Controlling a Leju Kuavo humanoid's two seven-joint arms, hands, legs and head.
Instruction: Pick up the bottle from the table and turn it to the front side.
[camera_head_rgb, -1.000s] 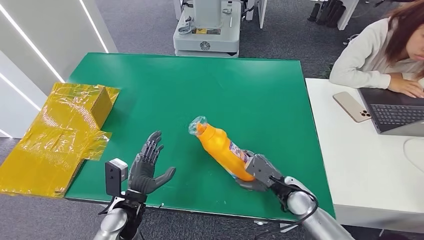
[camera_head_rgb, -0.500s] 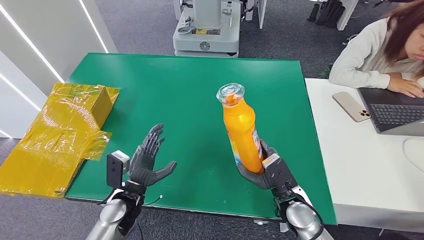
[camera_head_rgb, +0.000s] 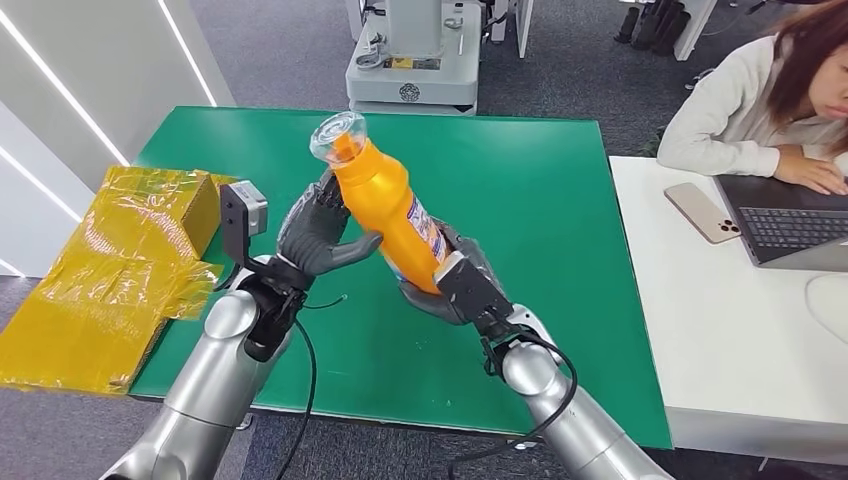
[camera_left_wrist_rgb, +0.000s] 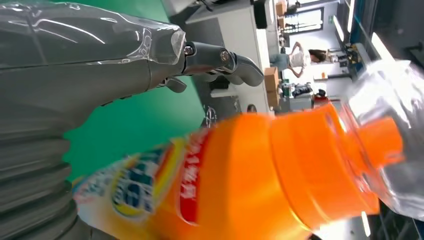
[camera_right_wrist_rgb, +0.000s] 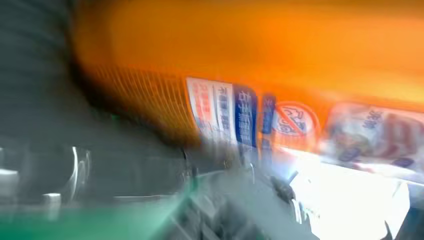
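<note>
Head view shows the orange bottle (camera_head_rgb: 388, 213) lifted off the green table (camera_head_rgb: 540, 200), tilted, its base wrapped by the right hand (camera_head_rgb: 455, 290). The left hand (camera_head_rgb: 318, 237) spreads its fingers (camera_head_rgb: 322, 205) beside the neck, thumb touching the body. A slip is the likely risk: smooth, glossy plastic, gripped low, top-heavy with its clear crinkled cap wrap (camera_head_rgb: 337, 135), could twist free during regrasp.

arms: silver, rounded shells | left hand (camera_head_rgb: 312, 238): dark grey fingers (camera_head_rgb: 318, 205), thick thumb | right hand (camera_head_rgb: 452, 285): dark grey | wrists: black cables (looped loosely), boxy grey-black camera (camera_head_rgb: 241, 219)
</note>
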